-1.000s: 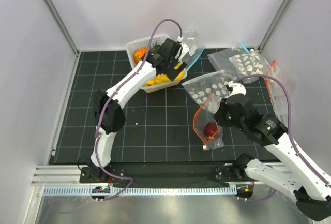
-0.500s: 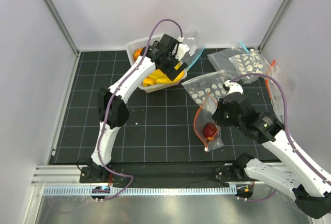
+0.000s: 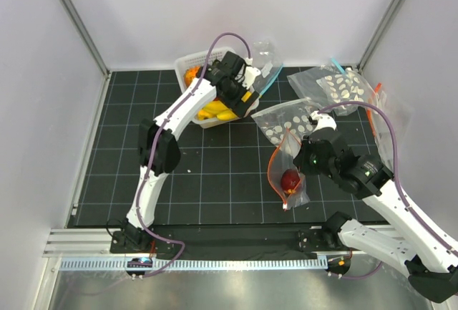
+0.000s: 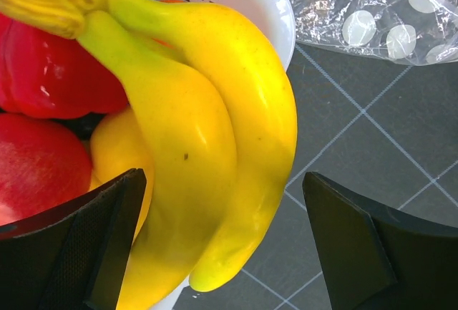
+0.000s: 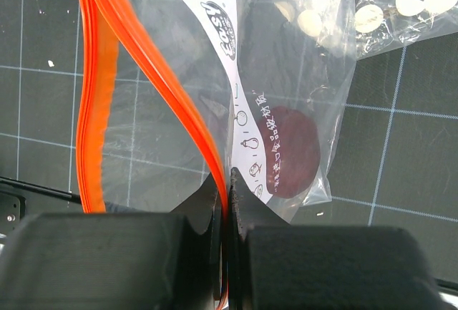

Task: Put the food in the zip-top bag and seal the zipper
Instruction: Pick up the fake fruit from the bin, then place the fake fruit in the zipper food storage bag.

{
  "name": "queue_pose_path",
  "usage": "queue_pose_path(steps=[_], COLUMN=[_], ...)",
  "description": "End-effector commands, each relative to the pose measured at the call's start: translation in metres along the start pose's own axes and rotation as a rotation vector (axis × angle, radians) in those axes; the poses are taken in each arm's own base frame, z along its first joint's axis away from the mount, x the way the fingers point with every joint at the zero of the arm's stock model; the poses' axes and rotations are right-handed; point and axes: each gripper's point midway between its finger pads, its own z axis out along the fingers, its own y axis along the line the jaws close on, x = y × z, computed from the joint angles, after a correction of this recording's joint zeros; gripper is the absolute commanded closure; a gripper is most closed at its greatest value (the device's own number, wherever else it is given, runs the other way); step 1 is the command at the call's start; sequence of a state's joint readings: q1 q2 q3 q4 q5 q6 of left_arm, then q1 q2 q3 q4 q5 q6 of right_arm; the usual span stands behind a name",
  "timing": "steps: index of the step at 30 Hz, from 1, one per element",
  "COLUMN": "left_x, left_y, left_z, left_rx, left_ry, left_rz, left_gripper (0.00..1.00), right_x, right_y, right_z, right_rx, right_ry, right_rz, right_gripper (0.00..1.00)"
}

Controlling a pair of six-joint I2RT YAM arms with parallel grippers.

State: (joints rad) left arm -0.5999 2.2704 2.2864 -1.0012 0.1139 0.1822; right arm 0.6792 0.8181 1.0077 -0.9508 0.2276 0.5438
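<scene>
Zip-top bag (image 3: 299, 194), lower centre-right: maroon fruit (image 3: 290, 179) inside, mouth unsealed. Right gripper (image 5: 227, 206) pinches zipper (image 5: 168, 88). Left gripper (image 4: 225, 245) spread over banana bunch (image 4: 207, 124) in basket (image 4: 275, 9), upper centre. Sealing pending.

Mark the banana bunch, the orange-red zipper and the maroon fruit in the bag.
banana bunch (image 4: 207, 145): left wrist view, middle of the front banana.
zipper (image 5: 93, 124): right wrist view, wide left run of the strip.
maroon fruit (image 5: 297, 149): right wrist view, centre of the dark round body.
</scene>
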Motion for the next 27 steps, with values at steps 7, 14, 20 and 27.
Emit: queue_pose_path(steps=[7, 14, 20, 27], left_x=[-0.043, -0.063, -0.071, -0.063], left_y=[0.002, -0.003, -0.031, -0.08], left_z=[-0.047, -0.089, -0.142, -0.197], left_rx=[-0.027, -0.028, 0.072, 0.301], left_ry=[-0.197, -0.306, -0.433, -0.663], left_rz=[-0.039, -0.05, -0.098, -0.303], left_gripper=[0.37, 0.45, 0.48, 0.49], right_x=[-0.017, -0.02, -0.022, -0.032], right_y=[0.009, 0.007, 0.009, 0.019], right_z=[-0.009, -0.011, -0.005, 0.001], right_rx=[-0.038, -0.029, -0.023, -0.049], right_ry=[-0.06, -0.071, -0.071, -0.097], right_rz=[0.004, 0.004, 0.004, 0.024], right_gripper=[0.99, 0.99, 0.99, 0.99])
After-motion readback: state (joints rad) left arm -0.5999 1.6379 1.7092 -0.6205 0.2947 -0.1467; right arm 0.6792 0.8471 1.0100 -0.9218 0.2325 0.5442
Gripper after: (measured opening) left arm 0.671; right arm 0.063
